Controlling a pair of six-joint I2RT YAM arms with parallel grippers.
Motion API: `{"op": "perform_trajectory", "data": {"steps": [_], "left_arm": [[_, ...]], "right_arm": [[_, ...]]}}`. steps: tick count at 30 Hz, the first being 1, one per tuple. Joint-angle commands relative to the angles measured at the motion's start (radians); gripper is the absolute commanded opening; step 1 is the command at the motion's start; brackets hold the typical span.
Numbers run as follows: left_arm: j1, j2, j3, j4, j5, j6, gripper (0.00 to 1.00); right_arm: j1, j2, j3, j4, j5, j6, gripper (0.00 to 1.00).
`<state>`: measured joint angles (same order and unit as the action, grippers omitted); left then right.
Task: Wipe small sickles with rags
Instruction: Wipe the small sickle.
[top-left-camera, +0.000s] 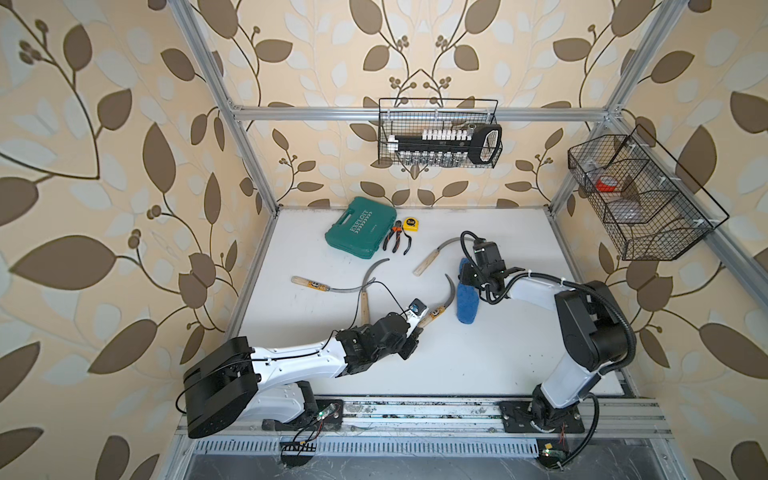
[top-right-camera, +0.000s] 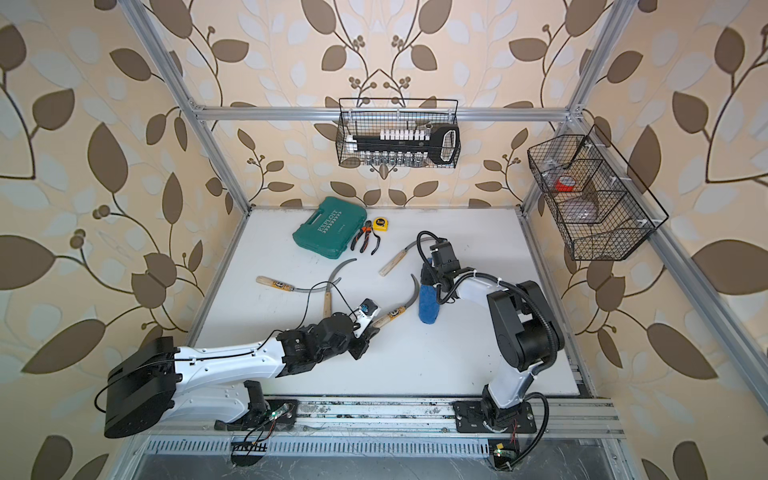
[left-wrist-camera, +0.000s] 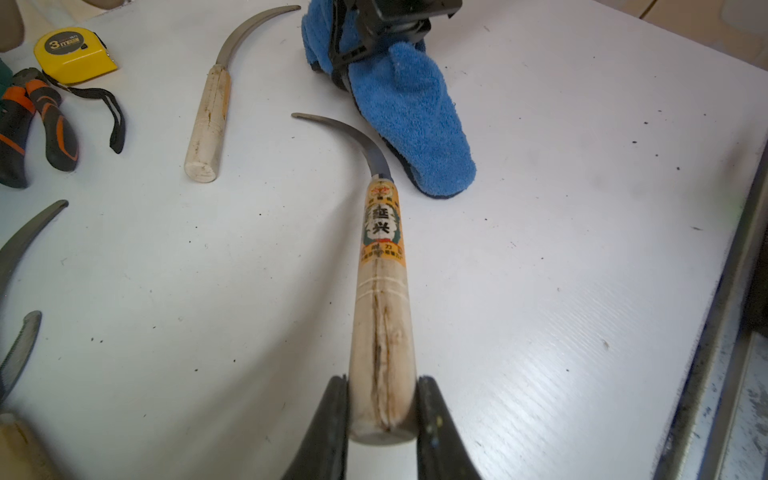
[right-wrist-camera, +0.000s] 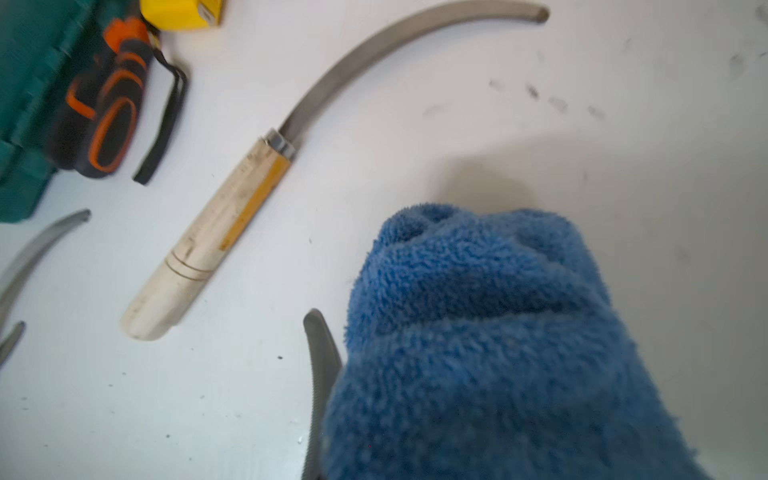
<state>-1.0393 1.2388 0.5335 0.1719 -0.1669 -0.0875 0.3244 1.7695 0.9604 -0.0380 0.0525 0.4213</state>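
The left gripper (left-wrist-camera: 381, 384) pinches the end of the wooden handle of one small sickle (left-wrist-camera: 380, 257). Its blade curves right beside the blue rag (left-wrist-camera: 411, 120). The right gripper (top-left-camera: 468, 277) squeezes the rag, whose low end rests on the white table (top-left-camera: 478, 357). One other sickle (right-wrist-camera: 216, 232) lies flat near the rag.

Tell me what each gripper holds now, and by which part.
Left gripper: one sickle, by the butt end of its wooden handle. Right gripper: the blue rag, near one end.
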Motion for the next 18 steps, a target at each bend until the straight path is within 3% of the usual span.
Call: {"op": "perform_trajectory", "data": {"steps": [1, 7, 18], "left_arm": [[0.004, -0.013, -0.001, 0.052, -0.022, -0.015, 0.00], [0.005, -0.004, 0.001, 0.056, -0.042, -0.020, 0.00], [0.013, -0.019, -0.002, 0.049, -0.083, -0.027, 0.00]], "right_arm": [[0.036, 0.045, 0.059, -0.078, -0.027, -0.046, 0.00], [0.080, 0.058, 0.031, -0.088, -0.071, -0.035, 0.00], [0.158, -0.037, -0.086, -0.093, 0.011, 0.021, 0.00]]}}
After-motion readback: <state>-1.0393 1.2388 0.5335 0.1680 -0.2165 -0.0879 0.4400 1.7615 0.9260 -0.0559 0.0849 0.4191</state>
